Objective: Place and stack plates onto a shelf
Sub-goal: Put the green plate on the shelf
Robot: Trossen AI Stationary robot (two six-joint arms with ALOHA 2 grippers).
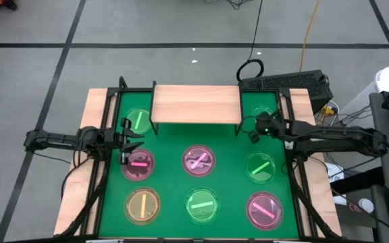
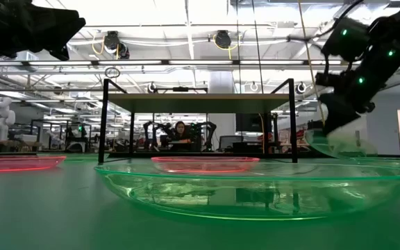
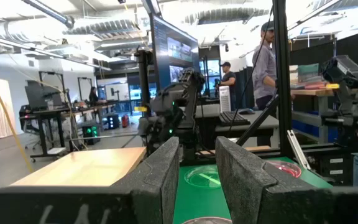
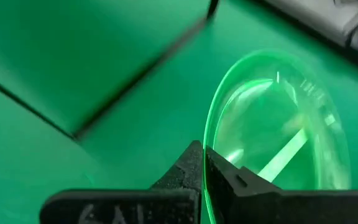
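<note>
The wooden shelf [image 1: 196, 104] stands on black legs at the far middle of the green mat. My right gripper [image 1: 256, 129] is just past its right end, shut on a green plate [image 4: 278, 130] that tilts off the mat [image 2: 335, 142]. My left gripper [image 1: 135, 143] hovers open above the near-left pink plate [image 1: 138, 164], touching nothing. More plates lie flat on the mat: green [image 1: 138, 120], pink [image 1: 199, 160], green [image 1: 260, 167], yellow-orange [image 1: 142, 204], green [image 1: 201, 206] and pink [image 1: 265, 210]. My right gripper pinches the green plate's rim [image 4: 209, 140] between its two fingers, one on the inner face and one on the outer. The plate is tilted in the hold, with the gripped side raised. Whether its other edge rests on the mat cannot be told.
The shelf board's top [image 3: 86, 167] is bare. Black frame rails [image 1: 107, 115] run along the mat's left and right sides. A keyboard [image 1: 286, 82] and cables lie beyond the far right corner. People stand in the room behind the table.
</note>
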